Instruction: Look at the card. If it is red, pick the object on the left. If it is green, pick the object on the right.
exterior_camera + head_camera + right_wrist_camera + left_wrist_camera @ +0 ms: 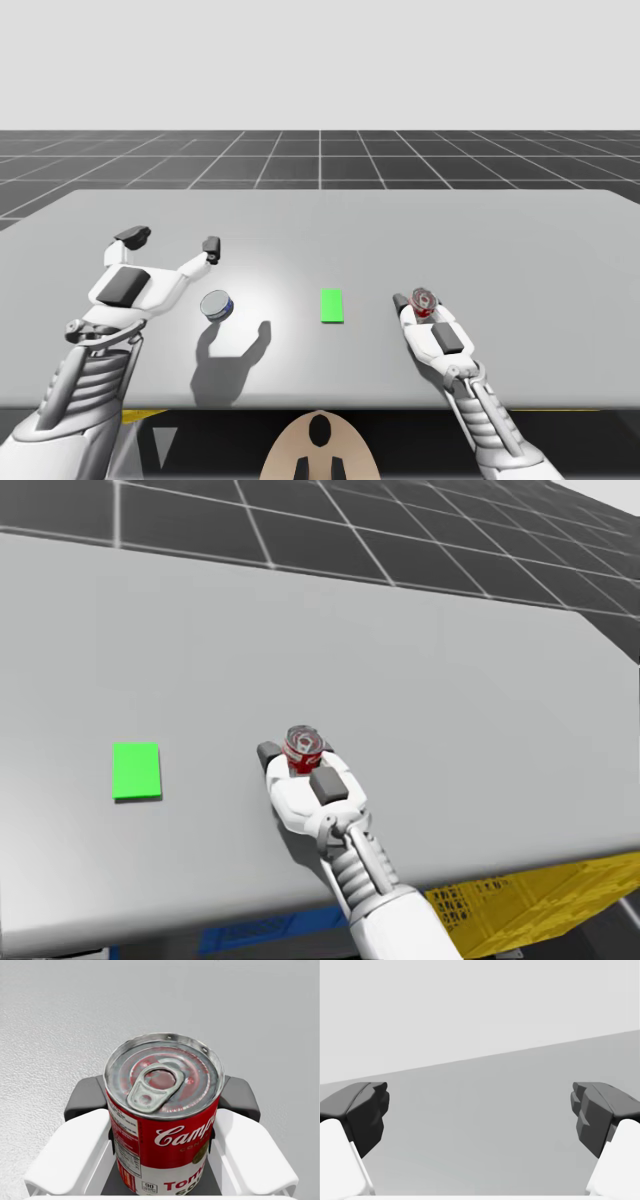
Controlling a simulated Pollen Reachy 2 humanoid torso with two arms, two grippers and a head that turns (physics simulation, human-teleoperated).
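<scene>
Green card (331, 306) flat on the bench (500, 240); right tool (424, 303) clamped on an upright red can (165, 1110); left tool (172, 241) spread wide, empty, near a blue can (217, 305).

A broad, pale grey table (520, 240) with a plain matte top spreads across the scene. Beyond the table's far edge a dark floor (320, 155) ruled with a pale square grid runs off to a flat, light grey backdrop (320, 60). Below the table's near edge, toward its right-hand end in the head view, stands a yellow crate (545, 910) with latticed walls, partly hidden by the tabletop; further left under the same edge a blue thing (260, 932) peeks out, too little of it visible to identify.
</scene>
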